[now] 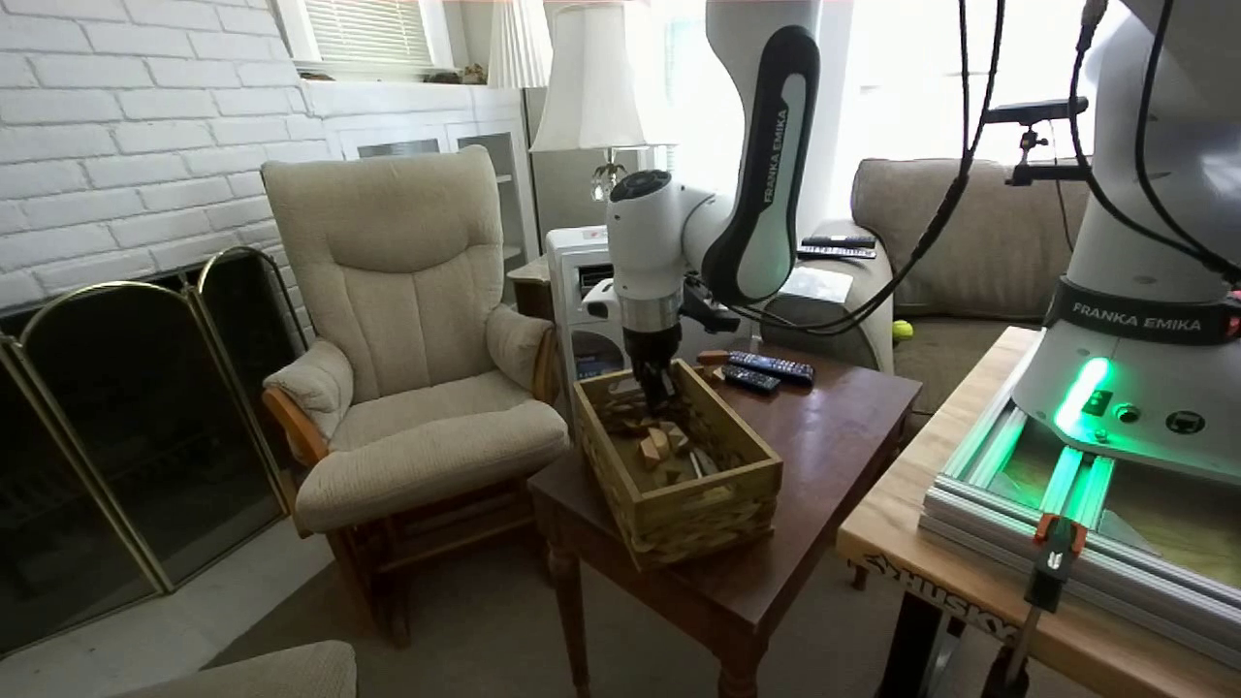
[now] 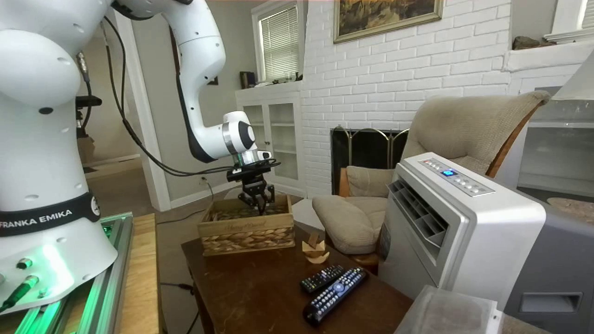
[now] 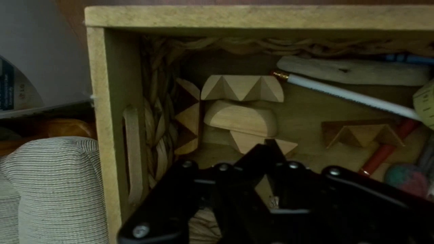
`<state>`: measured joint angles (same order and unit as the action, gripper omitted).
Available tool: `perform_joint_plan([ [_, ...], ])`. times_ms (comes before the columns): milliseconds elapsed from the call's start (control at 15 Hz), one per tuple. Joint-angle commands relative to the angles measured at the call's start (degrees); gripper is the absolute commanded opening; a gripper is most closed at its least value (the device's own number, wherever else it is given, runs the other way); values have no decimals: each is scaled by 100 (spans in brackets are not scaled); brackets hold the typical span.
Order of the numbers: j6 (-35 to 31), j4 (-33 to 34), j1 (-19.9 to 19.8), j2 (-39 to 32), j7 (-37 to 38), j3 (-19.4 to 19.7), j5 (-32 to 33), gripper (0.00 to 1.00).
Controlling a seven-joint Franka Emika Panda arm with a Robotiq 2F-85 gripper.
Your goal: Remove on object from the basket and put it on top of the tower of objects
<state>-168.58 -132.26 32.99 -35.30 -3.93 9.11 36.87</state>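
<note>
As closed black pincer [image 3: 268, 147] appears empty, transfer from rectangular brown woven basket [image 2: 248, 239] to standing tan wooden tower [image 2: 314, 248] is outstanding

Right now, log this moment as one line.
Gripper: shut, over blocks in basket | Hold: unclear | Tower: standing on table, beside basket | Next block: not yet on tower
</note>
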Motion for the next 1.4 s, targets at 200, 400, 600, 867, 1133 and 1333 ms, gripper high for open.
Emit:
perform_joint_plan([
  [200,92,-529,-129,706,-57,-87,-94,30],
  [400,328,-615,-323,853,-92,-322,-405,44],
  [600,857,-672,-826,1164,-105,-970,-689,64],
  [867,1222,-810,-1019,1693,-56,-1419,-902,92],
  [1133,1464,-978,-1315,2151,-61,-1769,-1365,100],
  [1333,1798,-961,-1568,2350,24,-1938,-2002,100],
])
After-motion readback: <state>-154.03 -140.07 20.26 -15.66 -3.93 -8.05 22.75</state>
